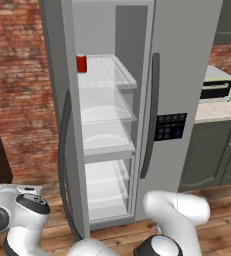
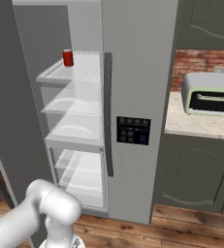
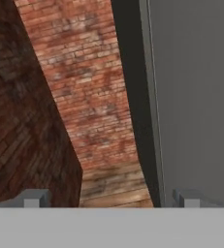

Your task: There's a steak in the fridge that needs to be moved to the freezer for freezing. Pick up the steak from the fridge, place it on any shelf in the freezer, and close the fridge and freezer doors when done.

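Brick wall (image 3: 84, 87) beside open fridge door (image 3: 196, 97)

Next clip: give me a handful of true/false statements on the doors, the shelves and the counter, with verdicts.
1. The fridge door stands open. True.
2. The freezer door, the one with the black dispenser panel, is open too. False: it is shut.
3. A red can stands on the top glass shelf. True.
4. A steak lies beside the can. False: nothing lies next to the can on that shelf.
5. A toaster oven sits on the counter beside the freezer. True.
6. In the hand view the gripper is shut on the door handle. False: its fingertips stand wide apart with nothing between them.
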Controlling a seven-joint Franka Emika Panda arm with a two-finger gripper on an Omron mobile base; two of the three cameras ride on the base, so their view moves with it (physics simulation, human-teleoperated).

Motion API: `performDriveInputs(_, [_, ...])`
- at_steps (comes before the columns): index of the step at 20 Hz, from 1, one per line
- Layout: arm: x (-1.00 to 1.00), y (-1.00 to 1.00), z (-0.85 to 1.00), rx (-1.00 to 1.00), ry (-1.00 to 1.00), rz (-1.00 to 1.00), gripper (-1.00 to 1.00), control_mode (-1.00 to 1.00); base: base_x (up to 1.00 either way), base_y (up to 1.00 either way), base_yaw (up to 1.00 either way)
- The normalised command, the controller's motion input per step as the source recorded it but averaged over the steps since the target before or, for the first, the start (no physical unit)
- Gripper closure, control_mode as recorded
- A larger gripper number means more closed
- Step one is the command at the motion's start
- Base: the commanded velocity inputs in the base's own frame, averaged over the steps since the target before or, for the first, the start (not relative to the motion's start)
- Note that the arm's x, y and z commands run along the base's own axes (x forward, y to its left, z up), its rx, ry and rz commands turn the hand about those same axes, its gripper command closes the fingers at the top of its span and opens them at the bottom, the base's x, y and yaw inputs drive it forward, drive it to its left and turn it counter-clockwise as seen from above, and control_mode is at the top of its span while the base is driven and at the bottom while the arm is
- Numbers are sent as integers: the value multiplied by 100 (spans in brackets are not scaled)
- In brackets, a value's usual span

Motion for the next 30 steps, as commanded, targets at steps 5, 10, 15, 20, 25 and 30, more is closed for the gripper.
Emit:
performDriveInputs(5, [78, 2, -41, -7, 5, 0, -100, -100, 0, 0, 0])
performDriveInputs(10, [63, 0, -40, -6, 1, 0, -100, -100, 0, 0, 0])
performDriveInputs(15, [73, 0, -56, -9, -2, 0, -100, -100, 0, 0, 0])
performDriveInputs(20, [60, 0, -43, -6, 0, 0, -100, -100, 0, 0, 0])
performDriveInputs(25, [52, -25, -29, -1, 0, 0, -100, -100, 0, 0, 0])
performDriveInputs(30, [3, -68, -5, 0, 0, 0, -100, -100, 0, 0, 0])
